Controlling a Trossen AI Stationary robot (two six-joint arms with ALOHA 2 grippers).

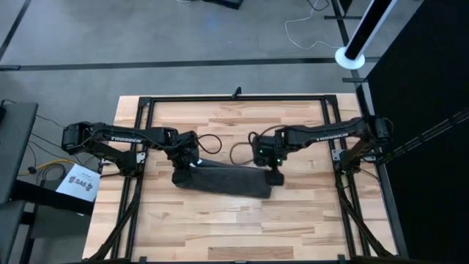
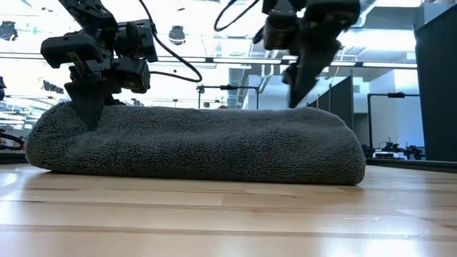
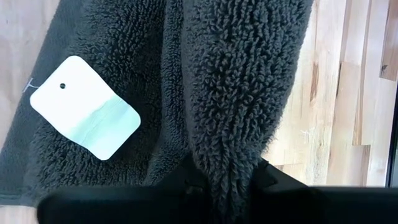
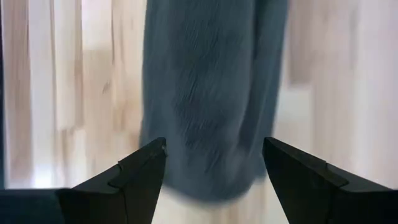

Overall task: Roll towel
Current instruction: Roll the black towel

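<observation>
My left gripper (image 3: 225, 180) is pinched tight on a fold at the towel's (image 1: 223, 181) left end. My right gripper (image 4: 214, 163) hangs spread wide over its right end, arm bent inward.

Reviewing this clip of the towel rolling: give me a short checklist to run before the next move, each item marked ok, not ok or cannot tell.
1. Left tool has cloth: ok, its fingers pinch a fold of the towel.
2. Right tool grip: not ok, it is open, fingers spread above the towel's end, holding nothing.
3. Towel rolled into a bundle: ok, it lies as a long, thick bundle across the table.
4. Roll tight and even inside: cannot tell.
5. White label tucked in: not ok, it shows in the left wrist view.
6. Both tools at opposite ends of the towel: ok.
</observation>
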